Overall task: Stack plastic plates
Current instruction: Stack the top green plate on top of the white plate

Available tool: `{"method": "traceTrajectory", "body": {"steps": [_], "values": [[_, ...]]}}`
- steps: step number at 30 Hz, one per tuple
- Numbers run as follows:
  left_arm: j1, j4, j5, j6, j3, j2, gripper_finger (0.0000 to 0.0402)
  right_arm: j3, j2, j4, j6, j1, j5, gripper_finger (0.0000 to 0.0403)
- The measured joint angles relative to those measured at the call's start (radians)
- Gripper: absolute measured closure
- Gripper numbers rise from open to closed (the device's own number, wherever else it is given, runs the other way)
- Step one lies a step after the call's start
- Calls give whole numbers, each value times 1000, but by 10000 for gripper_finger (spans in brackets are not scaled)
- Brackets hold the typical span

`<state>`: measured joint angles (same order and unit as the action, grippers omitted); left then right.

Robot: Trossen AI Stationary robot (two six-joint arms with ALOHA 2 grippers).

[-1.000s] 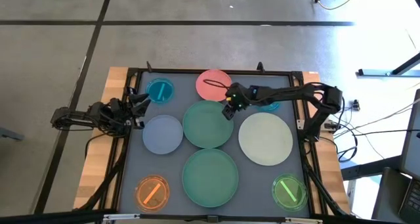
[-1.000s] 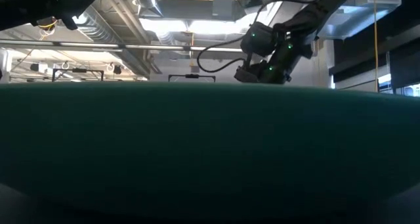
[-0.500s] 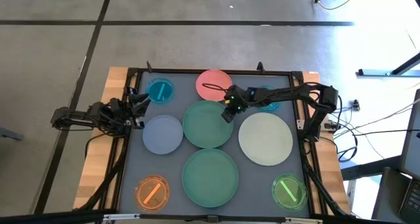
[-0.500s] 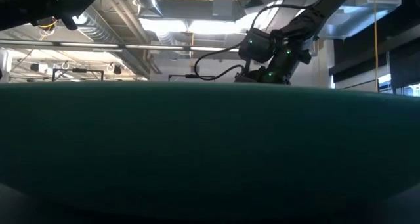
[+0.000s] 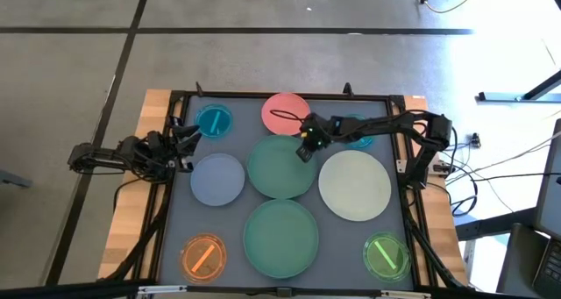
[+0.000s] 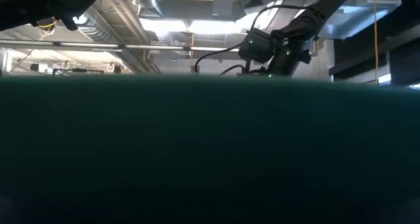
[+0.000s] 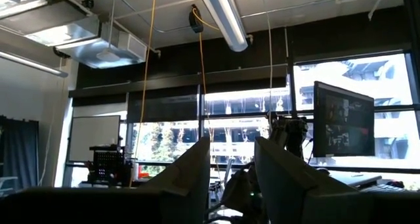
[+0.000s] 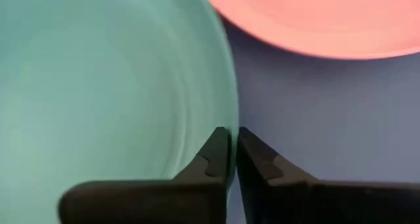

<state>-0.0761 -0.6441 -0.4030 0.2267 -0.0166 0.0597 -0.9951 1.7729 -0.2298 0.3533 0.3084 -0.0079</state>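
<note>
Right hand seemingly pinching green plate rim, nine plates

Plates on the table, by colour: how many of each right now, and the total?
Green, large: 2
Cream-white, large: 1
Grey-blue, medium: 1
Pink, medium: 1
Teal, small: 2, the second mostly hidden under the right arm
Orange, small: 1
Lime green, small: 1
Total: 9
</note>
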Motion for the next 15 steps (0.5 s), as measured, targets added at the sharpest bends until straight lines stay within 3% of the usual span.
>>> {"method": "traceTrajectory", "body": {"steps": [15], "values": [[0, 0, 0, -62, 0, 0, 289, -47, -67, -28, -67, 0, 32, 401]]}}
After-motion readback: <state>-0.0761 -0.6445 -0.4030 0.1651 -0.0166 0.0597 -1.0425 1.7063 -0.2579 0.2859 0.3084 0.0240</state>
